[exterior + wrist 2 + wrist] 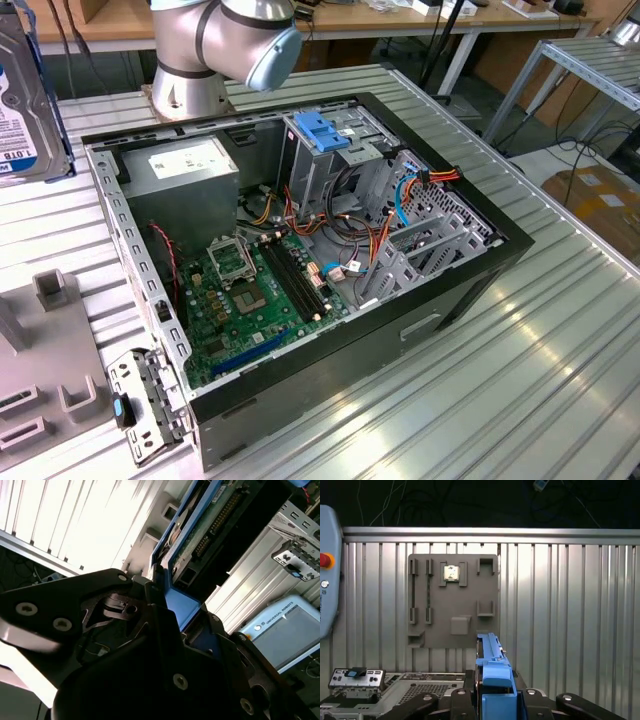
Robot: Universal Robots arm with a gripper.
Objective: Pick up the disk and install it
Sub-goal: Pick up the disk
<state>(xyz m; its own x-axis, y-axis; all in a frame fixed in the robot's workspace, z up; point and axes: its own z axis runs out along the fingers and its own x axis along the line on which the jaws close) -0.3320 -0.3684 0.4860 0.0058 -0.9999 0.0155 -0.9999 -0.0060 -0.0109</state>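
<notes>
The disk hangs in the air at the exterior view's far left edge, standing on edge, its silver labelled face and a blue rail showing. In the second wrist view my gripper is shut on the disk, whose green circuit side and blue rail run away from the black fingers. The first wrist view looks down past the blue rail of the disk, clamped between the gripper jaws above the table.
The open computer case lies on the ridged metal table, with a light-blue latch on its drive cage. A grey fixture plate lies beside the case. A hinged metal bracket stands open at the case corner. A pendant lies at the table edge.
</notes>
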